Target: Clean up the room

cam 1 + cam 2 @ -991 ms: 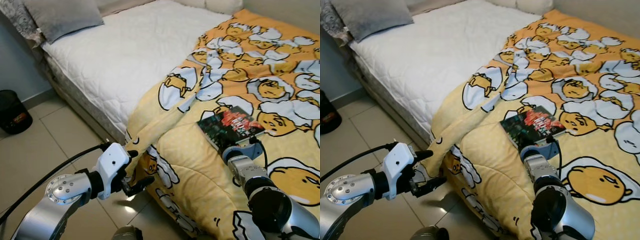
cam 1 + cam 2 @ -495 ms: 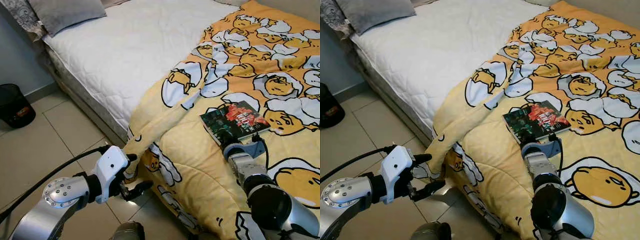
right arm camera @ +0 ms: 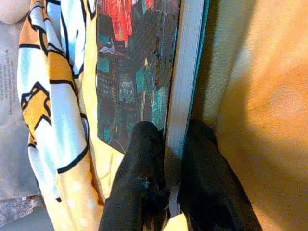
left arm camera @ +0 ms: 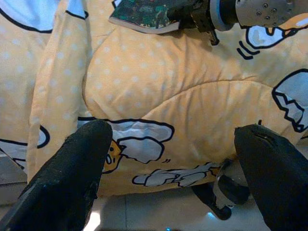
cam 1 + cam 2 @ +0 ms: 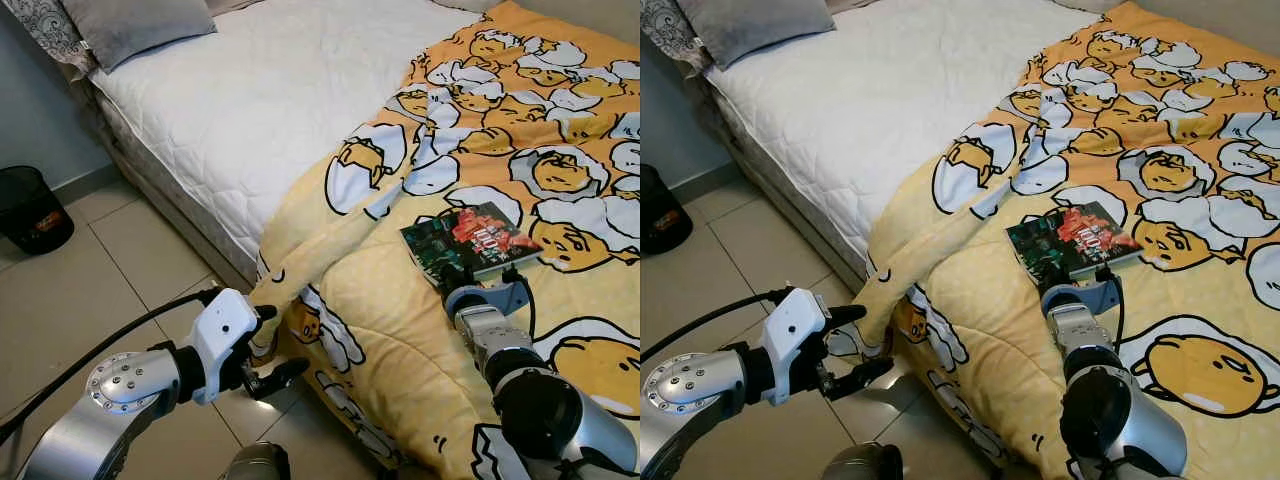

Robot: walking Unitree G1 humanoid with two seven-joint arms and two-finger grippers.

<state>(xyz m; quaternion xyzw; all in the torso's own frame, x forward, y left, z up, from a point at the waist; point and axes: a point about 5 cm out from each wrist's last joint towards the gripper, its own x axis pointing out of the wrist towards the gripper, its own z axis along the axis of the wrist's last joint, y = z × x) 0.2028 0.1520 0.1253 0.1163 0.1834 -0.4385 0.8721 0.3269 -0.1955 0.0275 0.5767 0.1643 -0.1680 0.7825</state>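
A book [image 5: 470, 240] with a dark red and green cover lies on the yellow egg-print duvet [image 5: 400, 330]. My right gripper [image 5: 460, 280] is at the book's near edge. In the right wrist view its fingers [image 3: 144, 159] are shut on that edge of the book [image 3: 130, 62], one on the cover and one on the other side of the pages. My left gripper [image 5: 278, 342] stands open above the floor, just beside the duvet's hanging corner. The left wrist view has the duvet [image 4: 159, 96] between its spread fingers [image 4: 82, 159].
The white mattress [image 5: 270, 110] lies bare to the left of the duvet, with a grey pillow [image 5: 130, 25] at its far end. A black bin [image 5: 30, 210] stands on the tiled floor [image 5: 110, 290] at the left, by the wall.
The camera has shifted a little, so the whole scene sits slightly differently. My right gripper stays on the book's edge. The left gripper has hardly moved.
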